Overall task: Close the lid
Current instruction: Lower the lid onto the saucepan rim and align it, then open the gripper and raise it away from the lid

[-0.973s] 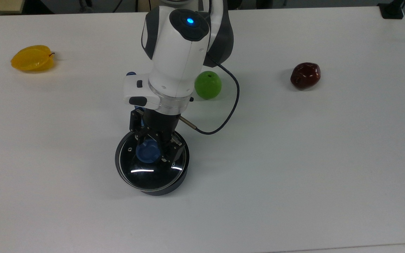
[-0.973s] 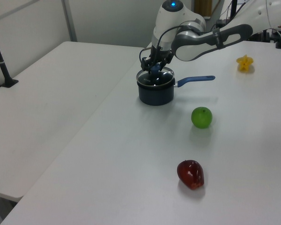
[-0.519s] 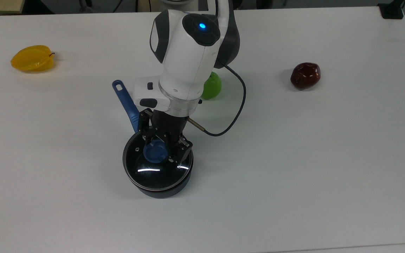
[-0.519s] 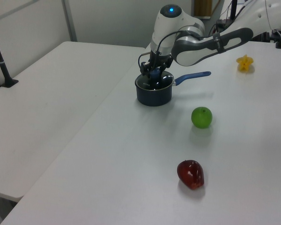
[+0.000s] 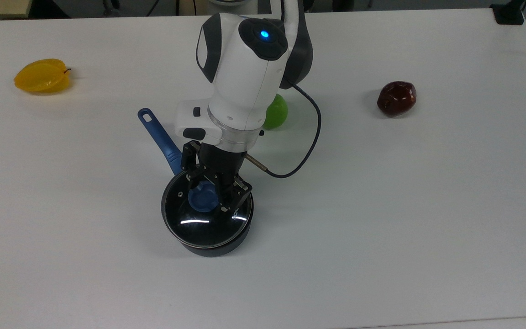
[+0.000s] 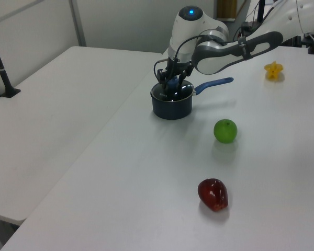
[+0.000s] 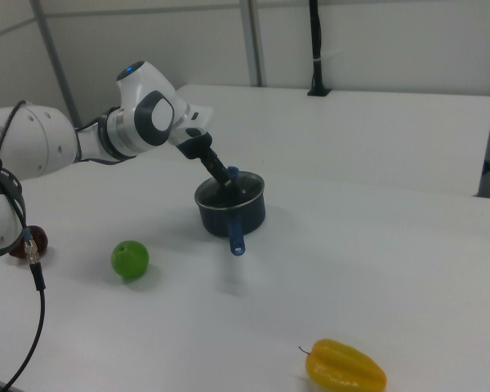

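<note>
The lid (image 5: 206,211) sits on the black saucepan (image 5: 217,242), its metal rim lying roughly level with the pan's rim in the top view, slightly offset toward the top view's left. The blue knob (image 5: 202,196) stands at the lid's centre, and a small vent hole shows in the glass to the top view's left of the knob.

The gripper (image 5: 210,194) is directly above the lid, its fingers (image 5: 232,197) set on either side of the knob and opening. In the left view the gripper (image 6: 171,85) reaches down to the knob on the lid; in the right view the gripper (image 7: 229,184) comes in at a slant from the right view's left onto the saucepan (image 7: 231,209).

The saucepan's blue handle (image 5: 160,138) runs away from the gripper toward the top view's upper left, passing beside the arm's wrist. It sticks out from the pan's side in the left view (image 6: 213,84) and the right view (image 7: 236,237).

A green apple (image 5: 276,112) lies behind the gripper, near it, partly covered by the arm in the top view. A dark red fruit (image 5: 397,98) lies well apart toward the top view's right. A yellow star fruit (image 5: 42,76) lies well apart toward the top view's upper left. All rest on the white table (image 5: 404,219).
</note>
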Motion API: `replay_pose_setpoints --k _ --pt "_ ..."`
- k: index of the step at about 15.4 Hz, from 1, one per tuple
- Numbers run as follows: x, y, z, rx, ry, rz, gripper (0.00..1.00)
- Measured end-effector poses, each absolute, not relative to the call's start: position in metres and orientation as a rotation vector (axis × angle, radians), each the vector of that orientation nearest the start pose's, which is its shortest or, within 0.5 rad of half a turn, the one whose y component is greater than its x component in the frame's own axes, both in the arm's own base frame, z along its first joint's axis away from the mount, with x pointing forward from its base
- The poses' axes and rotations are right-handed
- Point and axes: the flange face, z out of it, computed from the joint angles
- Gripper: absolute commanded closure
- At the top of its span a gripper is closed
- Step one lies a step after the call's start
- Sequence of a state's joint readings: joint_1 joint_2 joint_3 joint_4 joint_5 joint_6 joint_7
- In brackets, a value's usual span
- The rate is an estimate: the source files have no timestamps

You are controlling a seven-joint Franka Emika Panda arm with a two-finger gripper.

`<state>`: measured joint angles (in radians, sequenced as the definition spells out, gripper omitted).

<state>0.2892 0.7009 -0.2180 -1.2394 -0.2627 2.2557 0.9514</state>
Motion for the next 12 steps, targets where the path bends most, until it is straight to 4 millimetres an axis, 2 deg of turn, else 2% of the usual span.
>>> replay_pose_setpoints --k 3,8,10,12 --pt "0.766 0.09 0.394 -3.019 1.084 -0.748 0.0" --pt "0.766 0.079 0.406 -2.961 1.173 -0.769 0.0" --pt "0.766 0.072 0.42 -2.934 1.189 -0.784 0.0" --pt "0.759 0.063 0.448 -2.886 1.193 -0.785 0.0"
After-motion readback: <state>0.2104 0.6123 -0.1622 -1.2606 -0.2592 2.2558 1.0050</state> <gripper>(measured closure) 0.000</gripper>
